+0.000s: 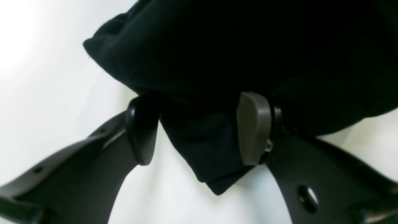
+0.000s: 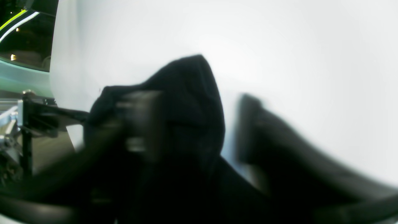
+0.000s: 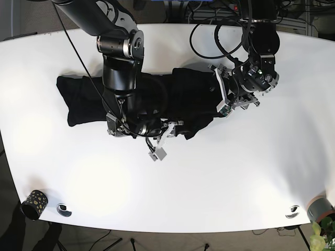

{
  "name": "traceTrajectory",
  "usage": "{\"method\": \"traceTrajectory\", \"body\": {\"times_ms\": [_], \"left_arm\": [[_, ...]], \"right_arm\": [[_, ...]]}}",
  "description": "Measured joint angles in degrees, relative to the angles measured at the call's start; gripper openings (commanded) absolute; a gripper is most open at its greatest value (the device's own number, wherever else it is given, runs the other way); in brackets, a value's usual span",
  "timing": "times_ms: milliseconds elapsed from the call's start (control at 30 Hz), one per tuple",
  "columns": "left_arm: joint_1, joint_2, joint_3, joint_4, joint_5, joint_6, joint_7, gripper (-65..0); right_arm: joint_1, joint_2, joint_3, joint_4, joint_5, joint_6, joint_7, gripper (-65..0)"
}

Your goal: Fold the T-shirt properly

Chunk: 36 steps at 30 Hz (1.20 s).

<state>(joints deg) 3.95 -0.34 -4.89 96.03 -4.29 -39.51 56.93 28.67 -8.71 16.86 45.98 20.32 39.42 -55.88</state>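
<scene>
The large rectangular white table [image 3: 235, 178] carries the crumpled black cotton T-shirt [image 3: 84, 102] across its far middle. Over the shirt's near edge the right gripper [image 2: 199, 130] straddles a raised fold, jaws spread. At its other end the left gripper [image 1: 199, 130] stands wide around a hanging fold.

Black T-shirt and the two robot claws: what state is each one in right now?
Black fabric T-shirt: bunched and partly folded on the white table, not yet neat.
Left gripper: open, fingers apart with a shirt corner between them.
Right gripper: blurred; appears open, straddling a raised hump of shirt.
</scene>
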Motion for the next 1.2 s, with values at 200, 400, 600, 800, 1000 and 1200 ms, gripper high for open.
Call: {"method": "traceTrajectory", "body": {"times_ms": [200,400,600,800,1000,1200], "left_arm": [[-0.22,-0.02,0.00,-0.02,0.00,0.00,0.00,-27.9],[-0.74,-0.02,-0.02,-0.02,0.00,-0.02,0.09,-27.9],[-2.14,-0.02,-0.33,0.02,-0.02,0.00,-0.02,-27.9],[-3.96,0.48,-2.97,-0.20,-0.22,-0.07,0.04,-27.9],[-5.29,0.15,-3.28,-1.55,-0.37,-0.04,-0.07,-27.9],[-5.99,0.24,-3.13,-3.98,-0.44,-0.07,0.00,-27.9]], "right_arm": [[0.13,-0.02,0.00,-0.24,0.04,0.00,1.77,-65.0],[-2.34,-0.13,-0.04,5.55,0.90,0.00,1.03,-65.0],[-8.26,0.44,0.35,22.03,0.85,0.07,-9.42,-65.0],[-16.52,0.79,0.20,39.80,0.90,0.20,-14.53,-65.0],[-23.69,4.09,-0.02,48.13,6.43,0.22,-14.75,-65.0],[-28.06,7.65,0.17,49.37,9.90,0.24,-14.73,-65.0]]}}
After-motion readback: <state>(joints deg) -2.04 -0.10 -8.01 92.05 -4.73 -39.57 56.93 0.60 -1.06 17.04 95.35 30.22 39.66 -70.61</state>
